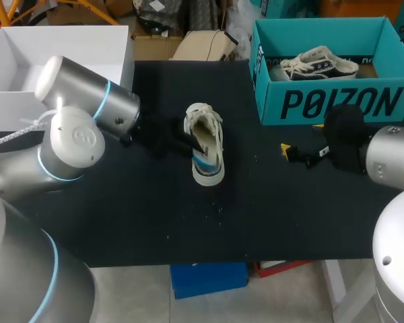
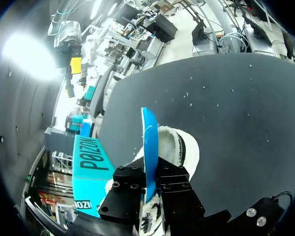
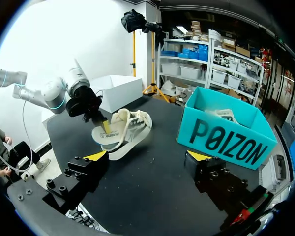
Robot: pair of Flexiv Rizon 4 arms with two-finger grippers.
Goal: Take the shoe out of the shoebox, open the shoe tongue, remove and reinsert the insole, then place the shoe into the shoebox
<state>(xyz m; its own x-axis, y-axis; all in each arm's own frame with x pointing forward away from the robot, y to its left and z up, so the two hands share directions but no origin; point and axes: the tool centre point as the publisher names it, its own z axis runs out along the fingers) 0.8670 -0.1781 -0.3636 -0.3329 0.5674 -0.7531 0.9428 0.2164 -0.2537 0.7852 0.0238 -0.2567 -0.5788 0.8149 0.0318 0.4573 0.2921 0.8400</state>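
Black table (image 1: 121,222), two arms in from either side.

White shoe (image 1: 207,145) lies out on the table near the middle, standing upright on its sole, opening facing up. It is well clear of the shoebox (image 1: 337,101). From the right wrist view its pale side faces that camera.

Left gripper (image 2: 148,178) is at the mouth of the shoe. Its two black fingers are closed down flat on the insole (image 2: 148,142), one on each face. The insole is a thin blue sheet seen edge-on, running from between the fingers toward the shoe's fleecy white lining. How much of it is inside the shoe cannot be told from here. In the right wrist view one yellow tip of this gripper shows against the side of the shoe.

Right gripper (image 3: 147,156) hangs well above the table on the right side, in front of the shoebox and apart from the white shoe. Its fingers are spread wide with nothing between them, only bare table, and both yellow tips are plain to see.

The shoebox is teal and lidless, standing at the far right corner of the table. A second, dark shoe (image 1: 320,66) with a white toe and laces lies inside it.
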